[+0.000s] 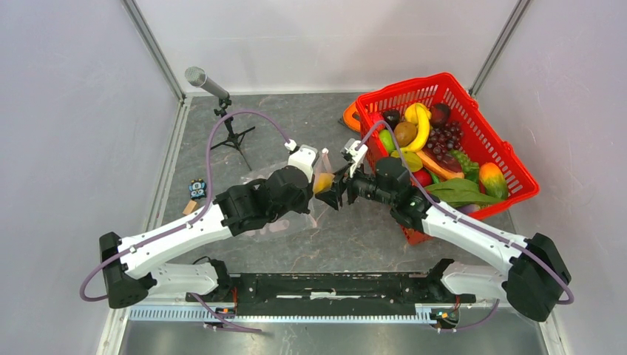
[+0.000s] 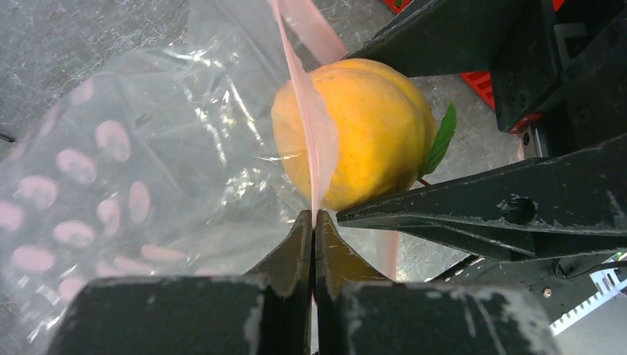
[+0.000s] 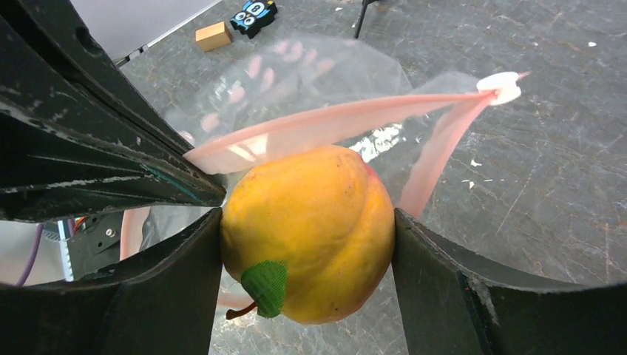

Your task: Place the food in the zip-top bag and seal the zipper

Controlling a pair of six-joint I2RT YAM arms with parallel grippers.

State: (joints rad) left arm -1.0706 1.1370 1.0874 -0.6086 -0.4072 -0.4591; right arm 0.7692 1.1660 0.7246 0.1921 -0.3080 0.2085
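Note:
The zip-top bag (image 2: 140,140), clear with pink dots, is held up above the table. My left gripper (image 2: 313,214) is shut on its pink zipper (image 2: 304,111), which spreads into an open mouth (image 3: 333,122). My right gripper (image 3: 307,222) is shut on one piece of the food, a round yellow-orange fruit (image 3: 310,214) with a green leaf. The fruit (image 2: 370,126) sits right at the bag's mouth, touching the pink strip. From above, both grippers meet at mid-table around the fruit (image 1: 323,183). More food (image 1: 429,140) lies in the red basket.
The red mesh basket (image 1: 444,83) stands at the back right, with a flat orange ring (image 1: 350,117) at its left corner. A microphone on a small tripod (image 1: 222,103) stands at the back left. A small blue toy (image 1: 196,188) and a wooden block (image 1: 191,208) lie by the left wall.

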